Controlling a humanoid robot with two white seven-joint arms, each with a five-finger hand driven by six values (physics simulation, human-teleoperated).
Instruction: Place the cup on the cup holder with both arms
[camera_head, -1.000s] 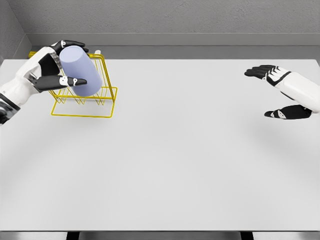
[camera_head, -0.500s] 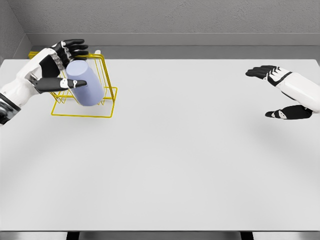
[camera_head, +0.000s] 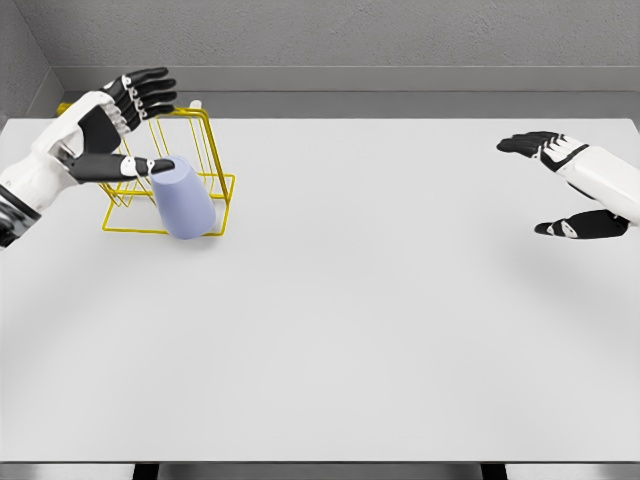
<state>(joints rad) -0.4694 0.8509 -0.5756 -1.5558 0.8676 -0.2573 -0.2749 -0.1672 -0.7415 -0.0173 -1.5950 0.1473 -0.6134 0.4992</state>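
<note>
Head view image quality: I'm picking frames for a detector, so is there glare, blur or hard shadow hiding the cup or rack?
Head view: flat, even lighting, no glare; the lavender cup and yellow wire rack look sharp; shadows on the white table are faint and soft; nothing looks out of focus, and both hands show crisp edges.

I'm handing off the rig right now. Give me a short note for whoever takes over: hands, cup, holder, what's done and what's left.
Left robot hand: open, fingers spread, thumb tip at the cup's top edge, no grasp.
Right robot hand: open, hovering at the table's right edge, holding nothing.
Cup: lavender, upside down and tilted, on the front of the yellow wire cup holder at the table's far left.
Done: cup let go at the holder.
Left: confirm it sits on a peg, which can't be judged from this view; clear both arms.
</note>
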